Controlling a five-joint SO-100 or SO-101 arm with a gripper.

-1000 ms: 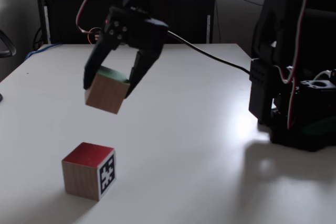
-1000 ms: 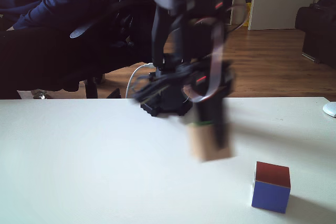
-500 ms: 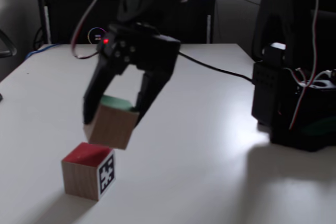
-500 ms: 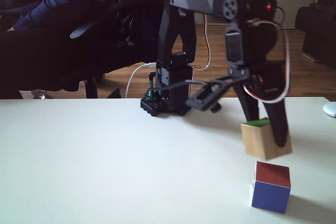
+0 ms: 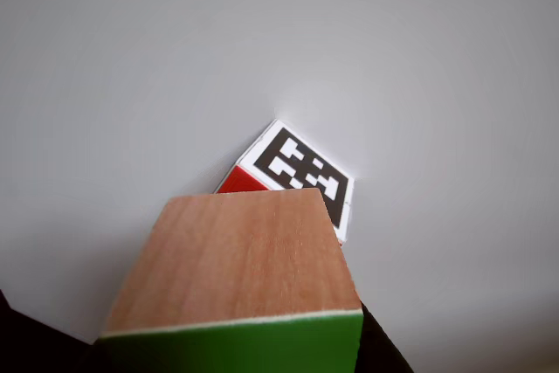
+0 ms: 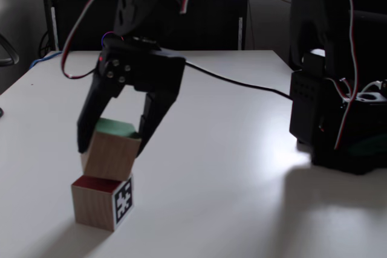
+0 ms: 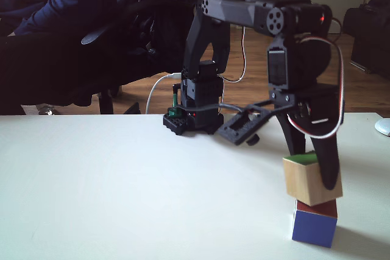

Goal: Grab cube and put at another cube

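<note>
Jaws (image 6: pixel 107 149) closed on the light-brown wooden cube with a green, white-edged face (image 6: pixel 110 148), one black finger (image 7: pixel 327 165) down each side. Green face points up; cube sits tilted, no long axis apparent. Directly beneath the jaws stands the small red-topped cube with a black-and-white marker (image 6: pixel 102 201), on the white tabletop (image 6: pixel 230 167). The wooden cube appears to rest on its red top; in the other view it overlaps the marker cube (image 5: pixel 297 172). No containers seen.

White table (image 6: pixel 230 149), red marker cube (image 6: pixel 101 202), black arm base (image 7: pixel 194 120)
</note>
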